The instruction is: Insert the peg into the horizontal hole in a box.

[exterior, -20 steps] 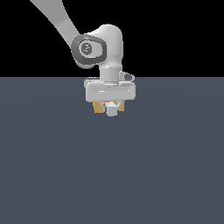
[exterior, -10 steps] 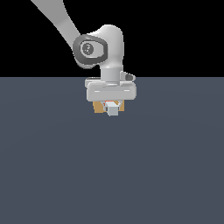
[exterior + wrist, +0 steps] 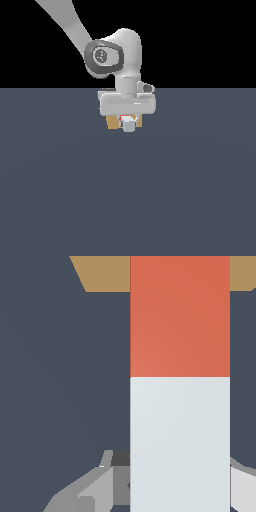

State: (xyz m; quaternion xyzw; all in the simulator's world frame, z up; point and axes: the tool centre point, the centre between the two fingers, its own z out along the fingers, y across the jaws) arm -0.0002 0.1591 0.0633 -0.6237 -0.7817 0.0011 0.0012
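Dark grey desk (image 3: 190,200); hand (image 3: 128,119) pinching the peg (image 3: 180,381) by its white half, red end meeting the box (image 3: 105,273).

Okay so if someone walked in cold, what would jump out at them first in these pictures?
Probably the peg, half red-orange and half white, filling the wrist view with its red end reaching the tan box. In the exterior view, the big white arm's hand hangs low over the box on the grey floor, the peg's white end facing the camera.

peg (image 3: 180,381) half red-orange, half white; box (image 3: 105,273) tan; surface (image 3: 125,200) slate grey-blue; arm (image 3: 120,55) white.
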